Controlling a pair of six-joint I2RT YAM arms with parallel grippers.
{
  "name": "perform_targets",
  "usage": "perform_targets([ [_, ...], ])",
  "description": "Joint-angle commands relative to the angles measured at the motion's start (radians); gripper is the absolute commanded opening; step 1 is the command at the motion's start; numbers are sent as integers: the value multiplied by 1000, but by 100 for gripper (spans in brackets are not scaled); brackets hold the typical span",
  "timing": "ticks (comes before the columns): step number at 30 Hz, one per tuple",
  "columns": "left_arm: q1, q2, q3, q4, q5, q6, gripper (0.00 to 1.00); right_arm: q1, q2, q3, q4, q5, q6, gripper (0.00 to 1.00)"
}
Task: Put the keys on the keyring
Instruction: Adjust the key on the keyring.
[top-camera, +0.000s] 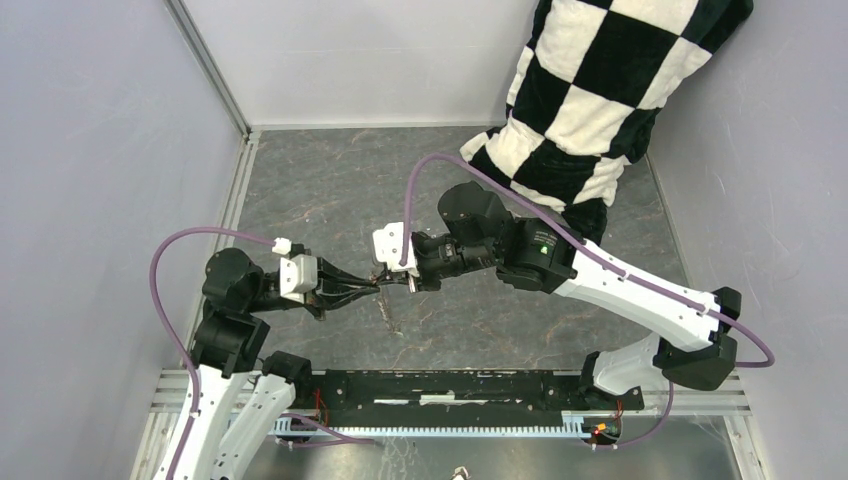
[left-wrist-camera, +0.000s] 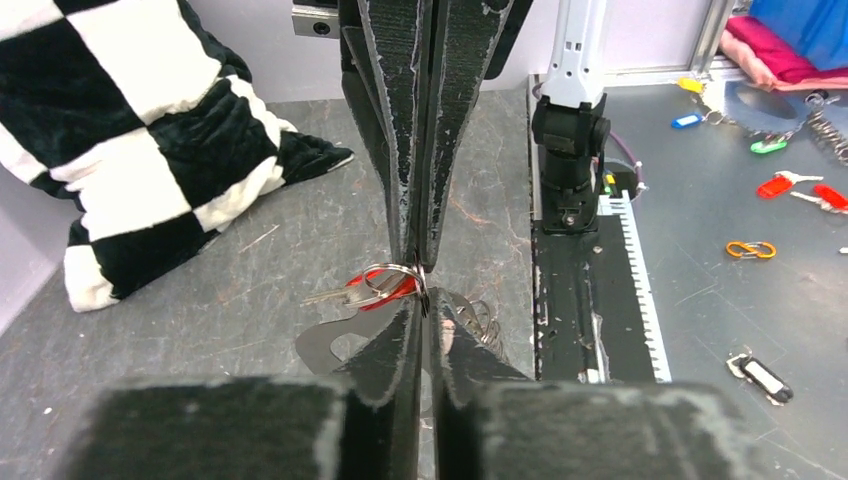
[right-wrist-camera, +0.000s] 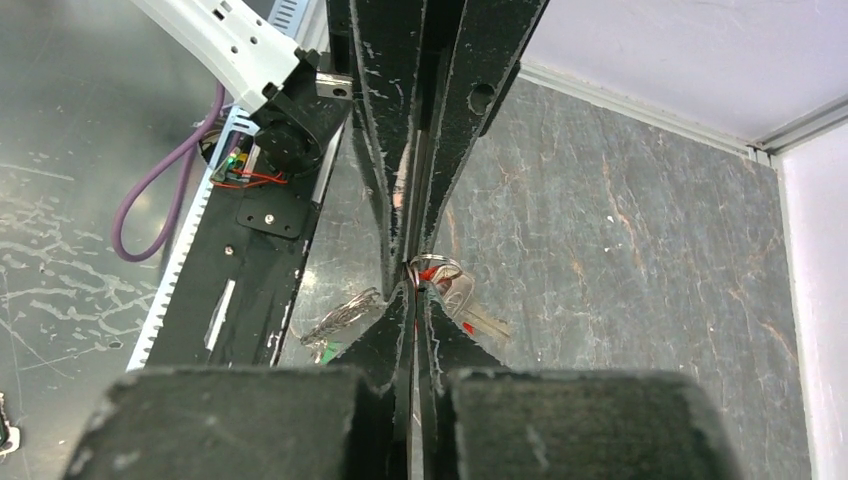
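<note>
No lettering, brand, number or sign can be read in any view. The coloured plastic key tags (left-wrist-camera: 775, 185) lying right of the black base rail (left-wrist-camera: 565, 300) are too small and blurred to show writing. So is the black-framed white tag (left-wrist-camera: 762, 377) nearer on that side. The red-headed key (left-wrist-camera: 385, 291), left of the rail, shows no legible stamp.

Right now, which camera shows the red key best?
Left wrist: the red key hangs in plain sight, red head and blade both clear. Right wrist shows only red slivers and a blade. From above it is too small to see.
</note>
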Motion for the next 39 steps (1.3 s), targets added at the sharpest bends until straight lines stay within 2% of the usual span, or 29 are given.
perform_targets([
  [1, -3, -6, 13, 42, -3, -57, 23, 4, 13, 43, -4, 67, -9, 0],
  [5, -4, -6, 73, -114, -14, 80, 45, 3, 27, 79, -85, 65, -49, 0],
  [7, -4, -2, 112, -226, -15, 207, 47, -2, 45, 113, -142, 54, -62, 0],
  [12, -3, 1, 169, -407, -65, 390, 46, -1, 50, 136, -215, 1, -69, 0],
  [17, -3, 6, 168, -417, -128, 534, 45, -1, 84, 151, -264, -81, -58, 0],
  [21, -4, 48, 168, -518, -28, 753, 49, -1, 99, 155, -268, -190, -74, 0],
  [23, -3, 84, 187, -556, 28, 813, 50, -1, 114, 163, -277, -241, -85, 0],
  [28, -8, 221, 286, -811, 189, 954, 57, -1, 137, 168, -269, -308, -101, 0],
  [31, -26, 274, 327, -980, 178, 1103, 57, -1, 148, 178, -264, -327, -107, 0],
  [37, -87, 318, 362, -1207, 152, 1223, 52, -1, 157, 194, -272, -353, -121, 0],
  [39, -95, 328, 362, -1208, 168, 1238, 49, -1, 161, 194, -267, -355, -120, 0],
])
